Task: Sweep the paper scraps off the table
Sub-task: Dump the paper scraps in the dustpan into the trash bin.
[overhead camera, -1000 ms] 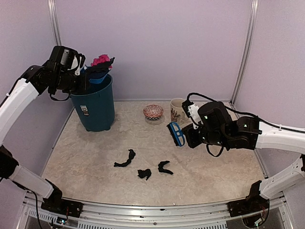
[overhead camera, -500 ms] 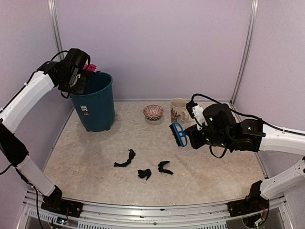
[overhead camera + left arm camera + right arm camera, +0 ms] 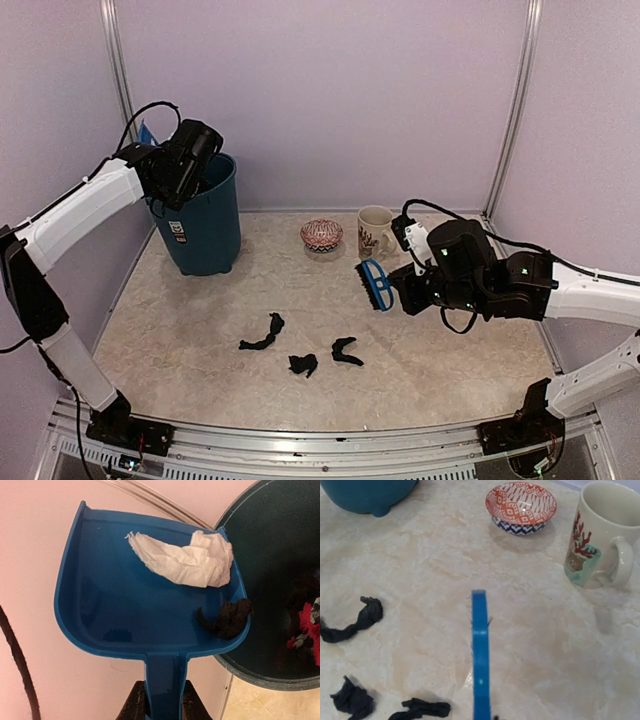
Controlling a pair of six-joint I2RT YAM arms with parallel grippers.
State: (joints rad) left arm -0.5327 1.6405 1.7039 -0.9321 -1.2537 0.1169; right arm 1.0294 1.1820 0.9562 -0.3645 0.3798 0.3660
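The bin (image 3: 205,225) blocked the table's (image 3: 180,340) far left corner, with the bowl (image 3: 321,234) and mug (image 3: 373,231) side by side at the far middle. Three black paper scraps (image 3: 303,365) lay near centre, with open tabletop left and right of them.

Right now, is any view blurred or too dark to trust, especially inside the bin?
Left wrist: the dustpan is sharp and evenly lit, but the bin interior is dark, its contents murky. Right wrist: the brush close to the lens looks soft; the table, bowl and mug are crisp with soft shadows. Top external: even light, no glare, the black paper scraps clear.
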